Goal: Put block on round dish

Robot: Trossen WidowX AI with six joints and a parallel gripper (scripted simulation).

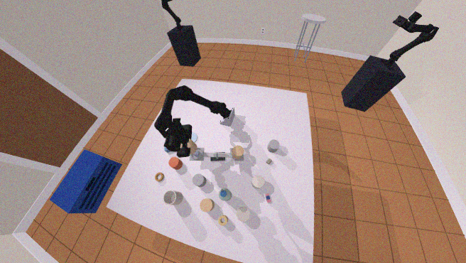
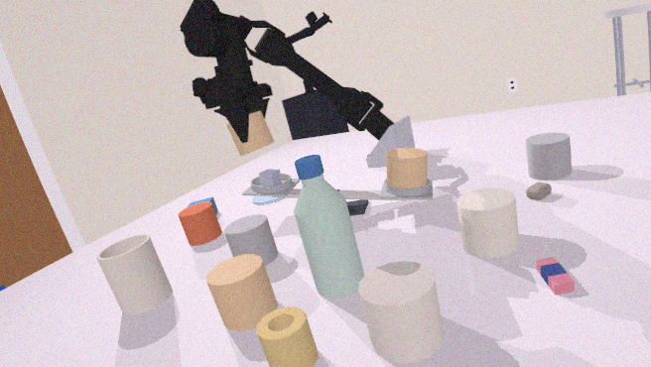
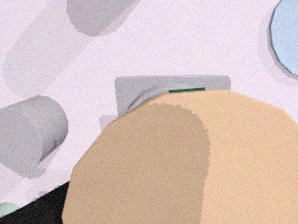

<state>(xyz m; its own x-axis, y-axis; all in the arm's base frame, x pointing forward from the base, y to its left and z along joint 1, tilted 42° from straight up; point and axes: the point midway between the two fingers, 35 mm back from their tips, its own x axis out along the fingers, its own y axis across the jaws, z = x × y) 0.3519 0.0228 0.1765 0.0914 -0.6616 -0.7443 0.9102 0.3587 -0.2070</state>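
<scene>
My gripper (image 1: 185, 145) (image 2: 254, 127) is shut on a tan cup (image 2: 260, 133) (image 3: 240, 155), held in the air above and beside the left end of the balance (image 2: 342, 193). A small grey-blue block (image 1: 198, 153) (image 2: 270, 177) sits uncovered in the left pan. In the wrist view the cup hides the block and most of that pan (image 3: 122, 90). The other tan cup (image 1: 238, 152) (image 2: 407, 169) stands upright on the right end. The light-blue round dish (image 1: 194, 137) (image 2: 266, 200) (image 3: 287, 37) lies on the table beside the left end, with nothing visible on it.
An orange-red cylinder (image 1: 175, 163) (image 2: 199, 224) and a blue object (image 2: 204, 202) are near the left end. A grey cylinder (image 1: 199, 180) (image 2: 251, 240), a green bottle (image 2: 329, 238) and several cups stand nearer the exterior camera. A grey wedge (image 2: 397, 144) is behind the right end.
</scene>
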